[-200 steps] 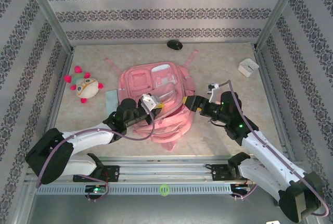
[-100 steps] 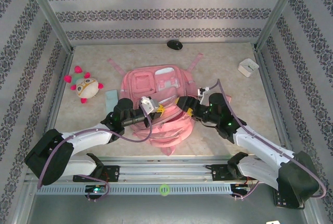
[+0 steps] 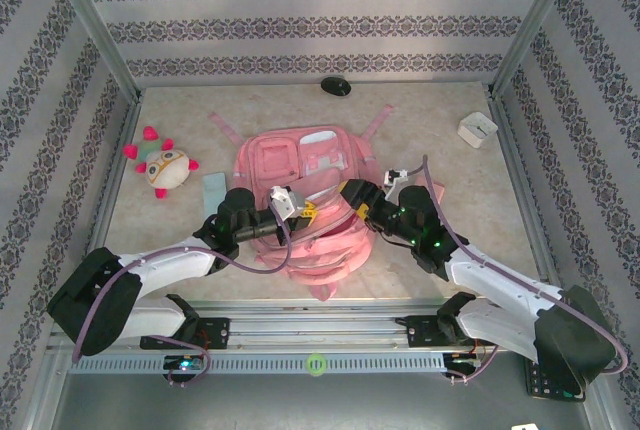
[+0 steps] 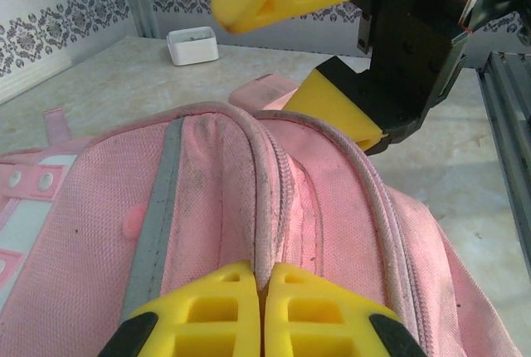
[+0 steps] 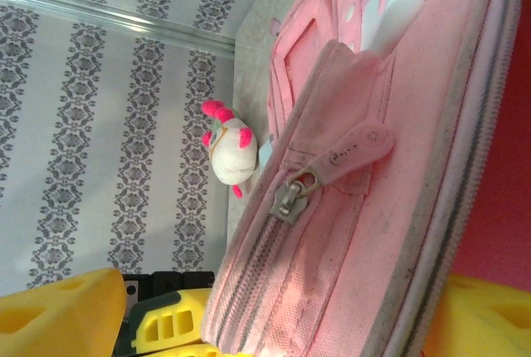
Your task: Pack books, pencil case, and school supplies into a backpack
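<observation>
The pink backpack [image 3: 270, 160] lies flat in the middle of the table [image 3: 430, 115], straps spread toward the far wall and its near edge bunched up between the two arms. The left gripper [image 3: 304, 213] is closed on that near edge. In the left wrist view its yellow fingers [image 4: 207, 307] press together with a raised ridge of pink fabric beside the grey zipper band pinched between them. The right gripper [image 3: 349, 194] comes in from the other side with its jaws spread wide. One finger hangs above the fabric and the other sits low against the bag's side, so the backpack's edge lies between them without being clamped. In the right wrist view a metal zipper slider [image 5: 289, 200] with a pink rubber tab sits on a closed zip line along the bag's side.

The pale blue pencil case [image 3: 213, 190] lies on the table just left of the backpack, beside the left arm. A plush toy [image 3: 165, 166] with pink limbs sits farther left. A small white box [image 3: 477, 129] stands well apart at the far right.
</observation>
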Tool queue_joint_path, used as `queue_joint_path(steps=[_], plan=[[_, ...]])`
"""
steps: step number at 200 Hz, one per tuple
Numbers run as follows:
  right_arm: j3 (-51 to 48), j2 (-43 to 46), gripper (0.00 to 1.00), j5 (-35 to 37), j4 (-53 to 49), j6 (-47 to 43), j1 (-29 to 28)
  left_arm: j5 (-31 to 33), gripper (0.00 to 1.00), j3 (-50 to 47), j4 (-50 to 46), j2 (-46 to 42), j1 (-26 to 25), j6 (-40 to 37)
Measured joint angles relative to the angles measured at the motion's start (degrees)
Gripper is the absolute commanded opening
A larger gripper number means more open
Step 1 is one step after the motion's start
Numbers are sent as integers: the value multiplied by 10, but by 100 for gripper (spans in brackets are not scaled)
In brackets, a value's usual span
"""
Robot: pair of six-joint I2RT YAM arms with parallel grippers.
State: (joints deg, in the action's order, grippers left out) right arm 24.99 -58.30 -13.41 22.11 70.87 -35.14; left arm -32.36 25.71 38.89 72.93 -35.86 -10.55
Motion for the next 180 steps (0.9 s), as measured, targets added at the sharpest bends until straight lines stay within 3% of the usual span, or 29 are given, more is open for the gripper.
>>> queue_joint_path(steps=[23, 48, 70, 89, 113, 180], plan=[[0, -16, 70, 7, 13, 14, -10, -7, 1, 0, 7, 8, 0, 0], [-3, -40, 26, 27, 27, 35, -26, 5, 7, 11, -1, 16, 0, 1], [-12, -33, 0, 82, 49, 57, -48, 43, 17, 39, -58, 15, -1, 4], [-16, -21, 0, 131, 50, 60, -70, 75, 39, 68, -124, -7, -2, 12], [-16, -19, 0, 176, 47, 59, -97, 137, 54, 89, -210, -83, -1, 63], [-4, -35, 0, 266, 43, 53, -151, 224, 55, 120, -471, -293, -5, 306]])
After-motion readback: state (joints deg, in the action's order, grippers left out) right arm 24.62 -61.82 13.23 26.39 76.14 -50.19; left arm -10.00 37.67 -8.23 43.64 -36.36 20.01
